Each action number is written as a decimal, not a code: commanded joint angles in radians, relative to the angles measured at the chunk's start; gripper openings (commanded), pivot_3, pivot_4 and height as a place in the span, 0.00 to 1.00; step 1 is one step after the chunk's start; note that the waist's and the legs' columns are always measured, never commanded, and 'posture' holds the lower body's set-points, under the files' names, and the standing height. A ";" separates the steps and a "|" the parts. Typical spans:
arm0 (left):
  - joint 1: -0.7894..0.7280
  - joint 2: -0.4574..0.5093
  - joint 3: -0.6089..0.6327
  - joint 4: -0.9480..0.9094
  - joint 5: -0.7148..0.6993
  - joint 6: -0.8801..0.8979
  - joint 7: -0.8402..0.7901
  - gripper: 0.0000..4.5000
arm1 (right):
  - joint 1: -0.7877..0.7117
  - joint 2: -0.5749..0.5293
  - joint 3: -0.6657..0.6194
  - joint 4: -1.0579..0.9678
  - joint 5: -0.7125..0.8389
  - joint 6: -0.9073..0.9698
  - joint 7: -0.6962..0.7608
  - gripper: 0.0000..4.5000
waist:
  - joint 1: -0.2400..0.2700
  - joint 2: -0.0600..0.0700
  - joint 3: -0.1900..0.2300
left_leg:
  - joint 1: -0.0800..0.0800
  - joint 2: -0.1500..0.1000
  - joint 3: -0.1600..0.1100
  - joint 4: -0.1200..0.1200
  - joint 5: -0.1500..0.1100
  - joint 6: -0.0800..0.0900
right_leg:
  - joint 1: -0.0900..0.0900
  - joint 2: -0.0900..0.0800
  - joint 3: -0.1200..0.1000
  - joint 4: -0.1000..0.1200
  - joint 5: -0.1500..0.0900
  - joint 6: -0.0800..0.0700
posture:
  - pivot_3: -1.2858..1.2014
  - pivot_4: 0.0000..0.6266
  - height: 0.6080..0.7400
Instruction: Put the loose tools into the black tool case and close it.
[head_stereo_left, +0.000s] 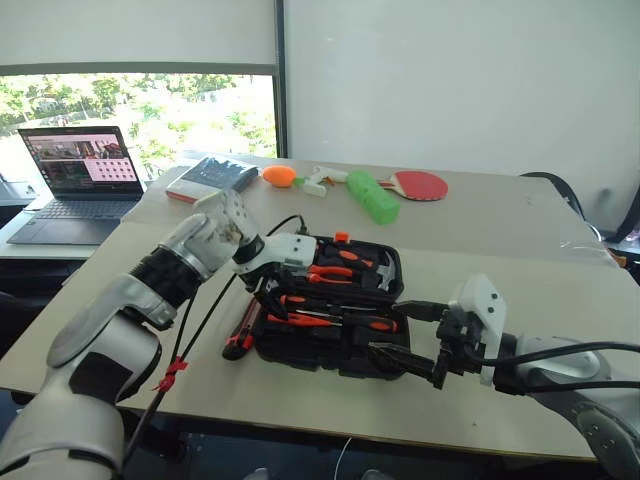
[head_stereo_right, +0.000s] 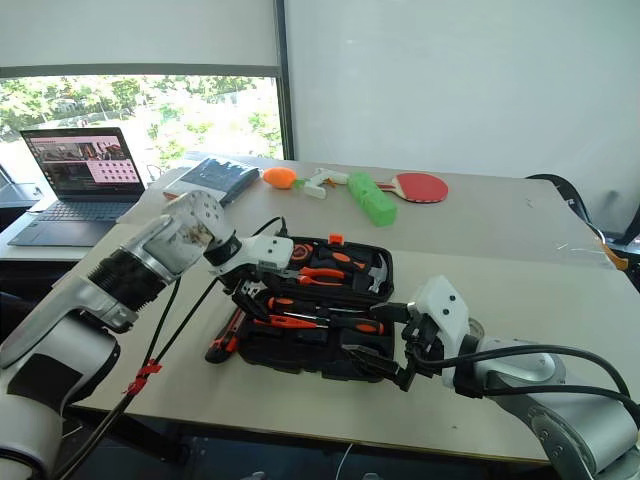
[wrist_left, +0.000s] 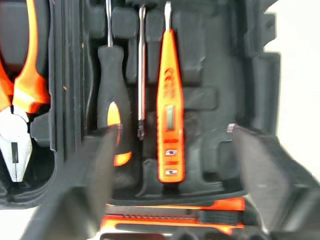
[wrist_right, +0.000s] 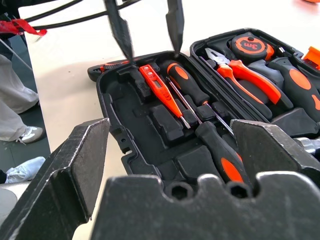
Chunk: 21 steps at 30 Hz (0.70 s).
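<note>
Moulded black tool case (head_stereo_left: 330, 330) holds slim rubber-gripped screwdrivers (wrist_right: 192, 87).

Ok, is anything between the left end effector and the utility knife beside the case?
Nothing visible. The left end effector hangs open over the edge of the black tool case; the utility knife lies uncovered outside it.

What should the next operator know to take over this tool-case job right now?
Left gripper: fingers open, empty, pointing down over the open flat black moulded-plastic tool case, above the slim orange tester screwdriver.
Right gripper: fingers wide open, empty, at the case's right edge.
Done: tester screwdriver and two black-and-orange-handled screwdrivers lie in their recesses.
Left: the orange-and-black utility knife lies on the beige table beside the case's left edge; put it in, then shut the lid. Other loose tools I cannot tell.
</note>
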 joint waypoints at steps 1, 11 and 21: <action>-0.003 -0.033 0.061 0.035 0.027 -0.029 0.033 0.41 | -0.007 -0.004 -0.024 -0.011 -0.002 -0.032 0.011 1.00 | 0.001 0.000 0.000 | -0.001 0.000 0.000 0.000 0.000 0.000 | 0.000 0.000 0.000 0.000 0.000 0.000 | 0.52 0.24 0.97; 0.029 -0.060 0.101 0.035 0.066 -0.035 0.015 0.01 | 0.001 0.002 -0.033 -0.015 0.014 -0.021 0.003 1.00 | 0.001 0.000 0.000 | -0.001 0.000 0.000 0.001 0.000 0.000 | 0.000 0.000 0.000 0.000 0.000 0.000 | 0.52 0.24 0.97; 0.022 -0.082 0.117 0.001 0.079 0.023 -0.029 0.01 | 0.019 0.008 -0.025 -0.017 0.012 -0.022 -0.006 1.00 | 0.001 0.000 0.000 | -0.001 0.000 0.000 0.001 0.000 0.000 | 0.000 0.000 0.000 0.000 0.000 0.000 | 0.52 0.24 0.97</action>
